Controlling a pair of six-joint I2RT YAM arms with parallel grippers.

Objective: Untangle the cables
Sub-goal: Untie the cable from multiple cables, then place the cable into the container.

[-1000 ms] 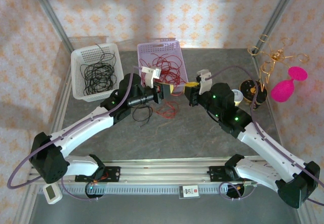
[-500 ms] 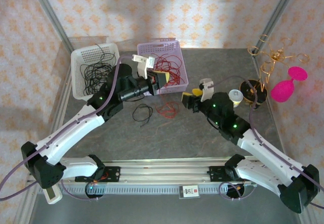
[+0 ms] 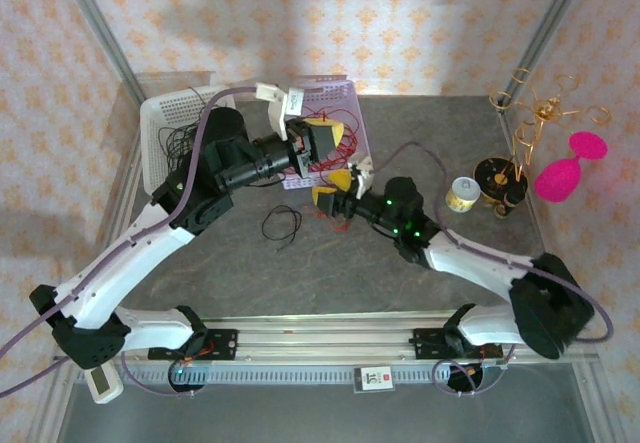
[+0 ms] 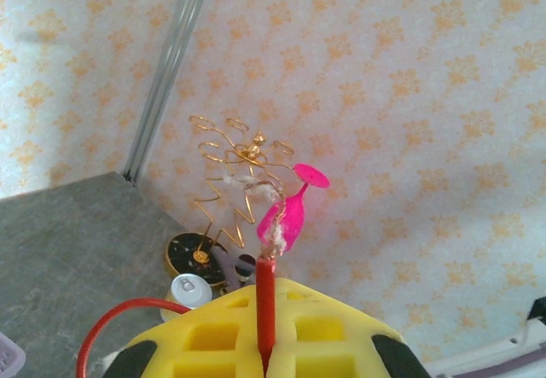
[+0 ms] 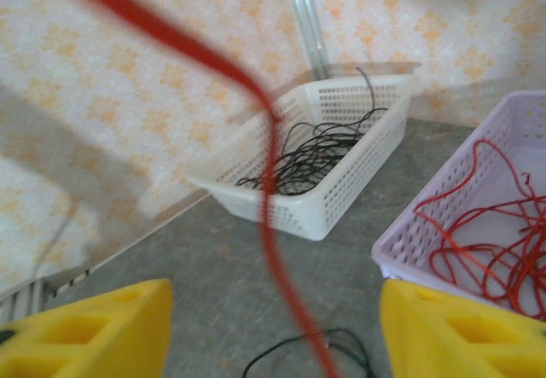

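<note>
Lifted higher, the left end effector (image 3: pixel 322 131) pinches one red cable (image 4: pixel 265 297) free, while the right end effector (image 3: pixel 333 187) now hangs spread.

Left hand (image 3: pixel 322 135) rose with a red cable (image 4: pixel 265 305) — right hand (image 3: pixel 335 185) opened, swinging left.

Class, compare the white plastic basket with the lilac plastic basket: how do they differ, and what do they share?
The white plastic lattice basket holds black cables; the lilac plastic lattice basket holds red cables. The white basket stands by the left wall; the lilac basket sits nearer the middle of the grey table. Both are rectangular, perforated, upright.
</note>
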